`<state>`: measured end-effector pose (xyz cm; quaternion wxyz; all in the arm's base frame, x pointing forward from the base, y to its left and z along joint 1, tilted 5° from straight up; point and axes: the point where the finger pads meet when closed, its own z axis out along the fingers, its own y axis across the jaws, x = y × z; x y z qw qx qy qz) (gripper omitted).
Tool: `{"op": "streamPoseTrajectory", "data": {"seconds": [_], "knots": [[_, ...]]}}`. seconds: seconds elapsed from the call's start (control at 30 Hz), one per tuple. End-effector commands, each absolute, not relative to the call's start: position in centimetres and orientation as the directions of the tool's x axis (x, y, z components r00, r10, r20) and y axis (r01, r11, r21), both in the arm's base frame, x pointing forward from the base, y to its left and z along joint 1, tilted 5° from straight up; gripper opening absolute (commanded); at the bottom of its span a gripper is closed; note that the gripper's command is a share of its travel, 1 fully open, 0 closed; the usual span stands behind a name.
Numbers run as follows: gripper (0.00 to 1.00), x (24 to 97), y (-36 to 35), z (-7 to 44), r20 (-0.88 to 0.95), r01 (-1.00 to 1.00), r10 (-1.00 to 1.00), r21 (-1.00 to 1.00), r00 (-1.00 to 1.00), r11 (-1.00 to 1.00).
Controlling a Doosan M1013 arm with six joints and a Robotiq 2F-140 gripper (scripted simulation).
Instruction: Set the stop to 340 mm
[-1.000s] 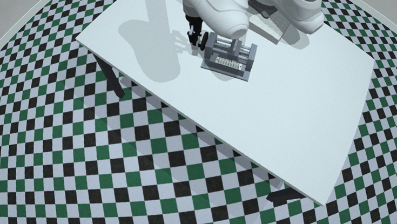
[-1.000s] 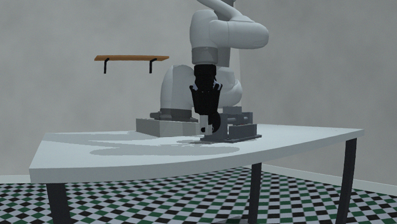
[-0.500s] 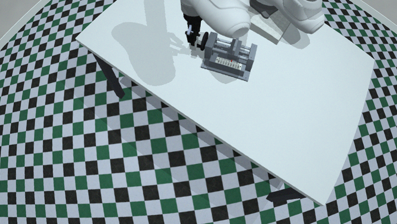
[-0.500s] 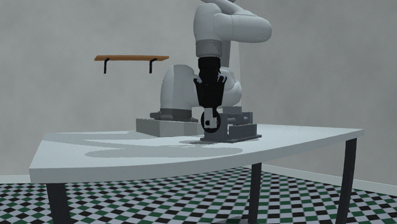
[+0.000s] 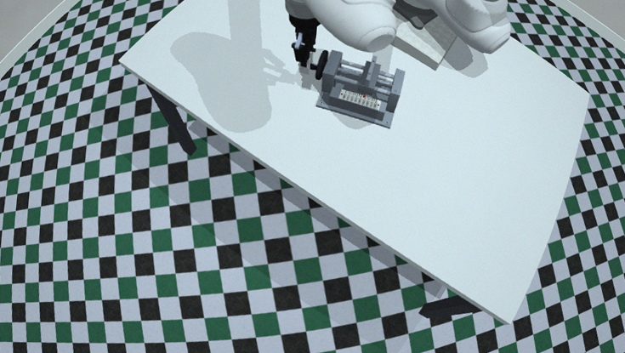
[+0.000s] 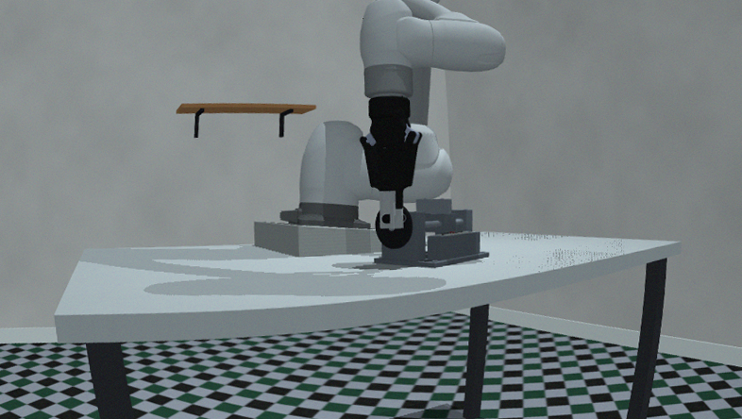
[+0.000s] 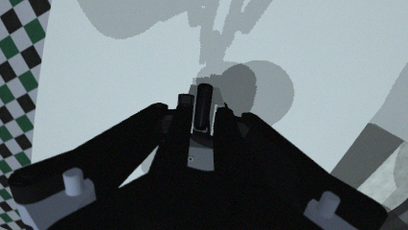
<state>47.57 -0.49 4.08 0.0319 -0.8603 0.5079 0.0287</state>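
We see the end effector pointing down, its fingers clamped on the handwheel's dark handle. In the wrist view that handle is a short rod lying lengthwise between the fingertips, one on each side.

The handle juts from the black handwheel, a disc standing upright at the left end of the grey stop fixture in the top view. We see the wheel almost edge-on there, its face turned left; from outside it faces us.

The fixture's long axis runs from the wheel rightward and slightly down the top view, along its parallel rods. On these rods sits the stop, an upright block crosswise to that axis, between the end plates. In front of it lies a pale scale with a red marker right of its middle; its figures are too small for us to read.

The fixture rests on the white surface. Farther back, the arm stands on a pale pedestal, and a brown shelf hangs on the wall.
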Motion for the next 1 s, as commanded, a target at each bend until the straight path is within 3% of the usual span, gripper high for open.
{"op": "streamPoseTrajectory", "data": {"seconds": [0.0,0.97], "knots": [[0.04,47.4,-0.6,4.3,-0.082,-0.876,-0.872,-0.025,0.483,-0.482],[0.04,45.1,-2.0,5.4,-0.082,-0.876,-0.872,-0.025,0.483,-0.482]]}}
